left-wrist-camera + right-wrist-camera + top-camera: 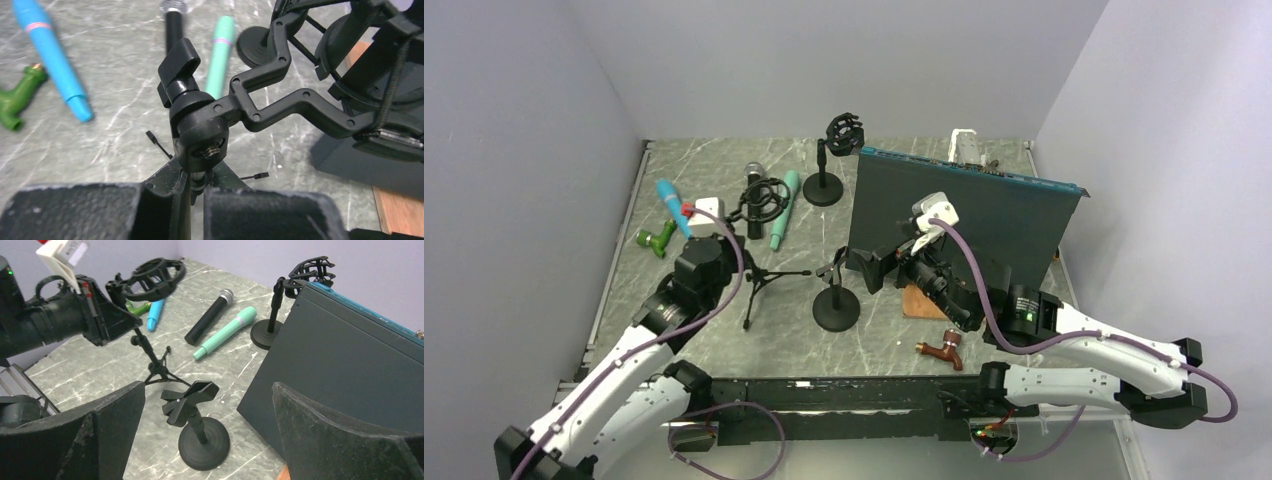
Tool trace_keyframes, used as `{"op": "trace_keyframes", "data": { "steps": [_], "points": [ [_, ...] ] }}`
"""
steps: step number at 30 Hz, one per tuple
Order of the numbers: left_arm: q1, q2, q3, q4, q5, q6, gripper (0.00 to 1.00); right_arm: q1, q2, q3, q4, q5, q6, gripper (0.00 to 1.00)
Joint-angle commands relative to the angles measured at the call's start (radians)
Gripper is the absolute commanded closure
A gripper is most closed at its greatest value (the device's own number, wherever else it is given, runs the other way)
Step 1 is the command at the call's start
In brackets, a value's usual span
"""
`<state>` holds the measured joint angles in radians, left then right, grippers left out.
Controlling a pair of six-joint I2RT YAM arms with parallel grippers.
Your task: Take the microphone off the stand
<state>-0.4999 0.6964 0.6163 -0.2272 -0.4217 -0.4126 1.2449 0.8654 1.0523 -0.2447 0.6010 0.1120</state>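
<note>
A black microphone lies flat on the table beside a teal microphone; both also show in the right wrist view. A black tripod stand carries an empty shock-mount ring. My left gripper is shut on the tripod stand's thin pole, just below the mount's swivel joint. My right gripper is open and empty, hovering above a round-base stand with an empty clip. In the top view my right gripper is beside that clip stand.
A blue microphone and a green toy tap lie at the left. A second round-base stand with a shock mount stands at the back. A dark upright board stands at the right. A brown tap lies near the front.
</note>
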Motion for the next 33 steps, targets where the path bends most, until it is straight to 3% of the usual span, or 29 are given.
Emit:
{"op": "trace_keyframes", "data": {
  "steps": [1,8,9,13,14,15,26,29,33],
  "points": [
    [-0.087,0.085,0.033,0.095,0.087,-0.034,1.0,-0.008,-0.002,0.027,0.046,-0.011,0.002,0.0],
    [-0.176,0.191,0.046,0.131,0.066,-0.075,1.0,-0.018,0.012,0.031,0.047,-0.018,0.005,0.0],
    [-0.178,0.196,0.052,0.122,0.086,-0.081,0.97,-0.019,0.015,0.034,0.045,-0.02,0.005,0.0],
    [-0.178,0.185,0.063,0.072,0.104,-0.119,0.42,-0.024,0.023,0.034,0.054,-0.039,0.005,0.0],
    [-0.177,0.173,0.063,0.067,0.127,-0.113,0.32,-0.025,0.025,0.039,0.053,-0.044,0.005,0.0],
    [-0.177,0.161,0.061,0.076,0.158,-0.095,0.28,-0.026,0.028,0.041,0.053,-0.047,0.005,0.0],
    [-0.136,-0.047,0.106,-0.049,0.486,0.128,0.08,-0.036,0.04,0.059,0.057,-0.058,-0.008,0.0],
    [-0.025,-0.092,0.116,-0.115,0.646,0.163,0.05,-0.04,0.048,0.067,0.06,-0.065,-0.014,0.0],
    [0.229,-0.153,0.075,-0.088,0.913,0.13,0.04,-0.046,0.061,0.078,0.064,-0.076,-0.022,0.0]
  ]
}}
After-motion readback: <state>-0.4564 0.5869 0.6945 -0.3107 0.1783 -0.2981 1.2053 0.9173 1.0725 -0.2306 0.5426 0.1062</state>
